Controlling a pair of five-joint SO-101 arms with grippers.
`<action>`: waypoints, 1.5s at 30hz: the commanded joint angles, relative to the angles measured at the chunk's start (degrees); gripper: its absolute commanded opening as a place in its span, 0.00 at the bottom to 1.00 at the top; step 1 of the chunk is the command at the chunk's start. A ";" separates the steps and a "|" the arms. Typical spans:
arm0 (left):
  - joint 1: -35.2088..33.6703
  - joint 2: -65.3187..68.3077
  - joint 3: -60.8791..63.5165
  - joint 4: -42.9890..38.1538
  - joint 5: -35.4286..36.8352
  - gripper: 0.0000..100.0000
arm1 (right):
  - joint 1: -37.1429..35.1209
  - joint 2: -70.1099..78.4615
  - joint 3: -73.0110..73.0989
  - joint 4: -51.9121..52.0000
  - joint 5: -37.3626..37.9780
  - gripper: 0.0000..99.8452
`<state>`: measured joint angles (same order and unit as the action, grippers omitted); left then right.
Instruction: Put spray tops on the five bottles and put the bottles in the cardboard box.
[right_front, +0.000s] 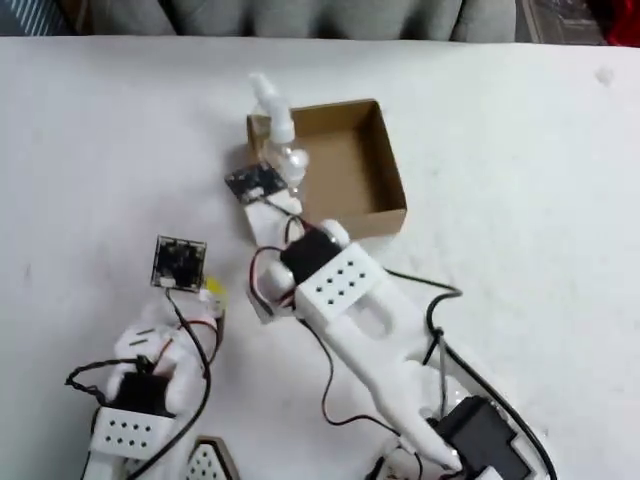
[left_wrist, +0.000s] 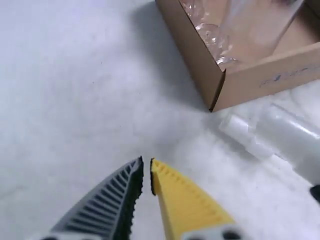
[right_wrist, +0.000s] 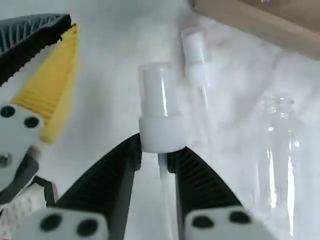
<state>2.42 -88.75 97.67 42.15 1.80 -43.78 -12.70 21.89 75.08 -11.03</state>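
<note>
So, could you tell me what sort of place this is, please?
Likely a makeshift robot workbench indoors: a white-covered table, a cardboard box, and what look like grey sofa cushions behind.

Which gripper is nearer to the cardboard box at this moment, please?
Right. The right gripper, shut on a spray top, sits close beside the cardboard box. The left gripper, shut and empty, is farther back over the table, well apart from it.

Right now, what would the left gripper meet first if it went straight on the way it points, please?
Probably just bare table; ahead of the left gripper the way looks free, with the cardboard box off to one side, though depth is unclear.
</note>
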 joint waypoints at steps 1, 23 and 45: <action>-0.57 -1.27 -0.26 -0.70 0.09 0.02 | -0.84 -2.24 4.84 -10.24 -0.53 0.03; -0.57 -1.27 -0.26 -0.79 0.09 0.02 | 19.91 -3.03 -12.22 23.78 21.01 0.21; -0.48 -1.19 -0.26 0.09 0.09 0.02 | 24.75 -27.03 25.85 -1.89 43.43 0.26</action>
<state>2.42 -88.75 97.67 42.15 1.80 -15.47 -39.08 45.98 78.51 30.37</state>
